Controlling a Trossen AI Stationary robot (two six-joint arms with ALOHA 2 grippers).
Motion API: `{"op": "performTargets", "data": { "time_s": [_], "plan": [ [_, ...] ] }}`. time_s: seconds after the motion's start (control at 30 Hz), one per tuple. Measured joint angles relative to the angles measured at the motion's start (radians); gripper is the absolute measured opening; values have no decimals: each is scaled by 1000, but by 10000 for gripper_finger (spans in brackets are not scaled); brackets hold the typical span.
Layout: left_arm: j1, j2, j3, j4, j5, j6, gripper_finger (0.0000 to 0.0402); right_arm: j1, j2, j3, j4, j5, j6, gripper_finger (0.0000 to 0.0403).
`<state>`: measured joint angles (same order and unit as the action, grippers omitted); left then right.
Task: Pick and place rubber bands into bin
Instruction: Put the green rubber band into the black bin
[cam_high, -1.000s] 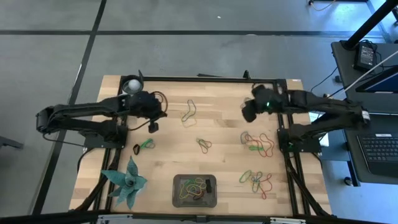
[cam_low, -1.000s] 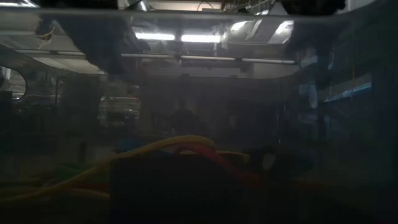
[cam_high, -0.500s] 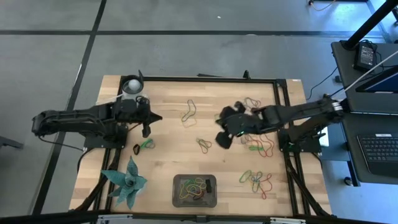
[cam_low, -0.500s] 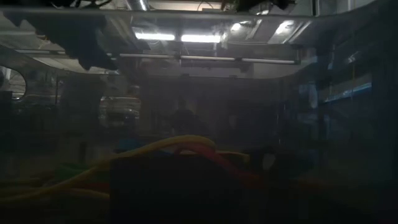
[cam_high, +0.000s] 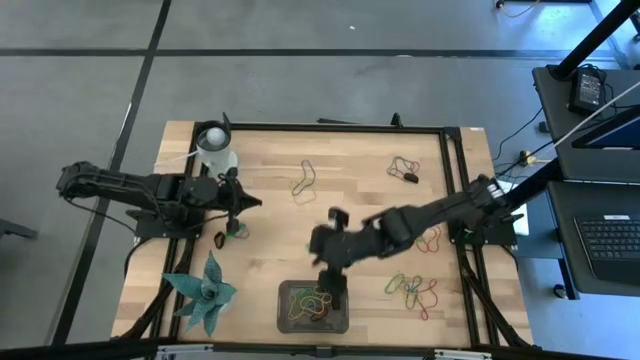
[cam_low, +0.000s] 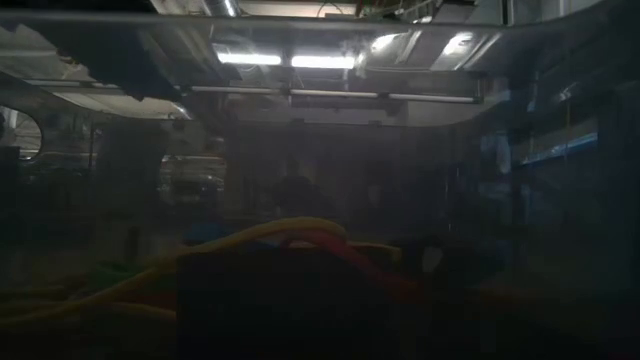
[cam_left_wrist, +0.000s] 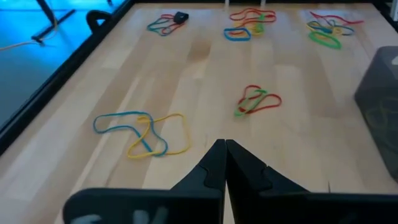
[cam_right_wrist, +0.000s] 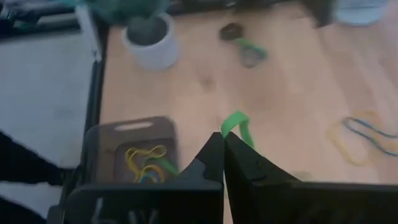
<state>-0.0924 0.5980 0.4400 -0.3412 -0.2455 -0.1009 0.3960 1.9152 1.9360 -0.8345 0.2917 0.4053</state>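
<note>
the right pincer, clamped on a green rubber band, hangs near the bin at six o'clock on the desk; i think it should reach above the bin before opening.

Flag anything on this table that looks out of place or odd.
Nothing looks damaged or spilled. Coloured rubber bands lie scattered in clumps over the wooden table, as the sorting job would leave them. The shut right gripper pinches a green band near the dark grey rectangular bin.
</note>
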Motion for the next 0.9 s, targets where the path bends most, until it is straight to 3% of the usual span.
{"op": "performTargets", "data": {
  "time_s": [0.23, 0.9],
  "plan": [
    [-23, 0, 0, 0, 0, 0, 2, 28, 55, 5, -13, -50, 51, 0],
    [-82, 0, 0, 0, -17, -19, 2, 101, 94, 6, 5, -58, 103, 0]
  ]
}}
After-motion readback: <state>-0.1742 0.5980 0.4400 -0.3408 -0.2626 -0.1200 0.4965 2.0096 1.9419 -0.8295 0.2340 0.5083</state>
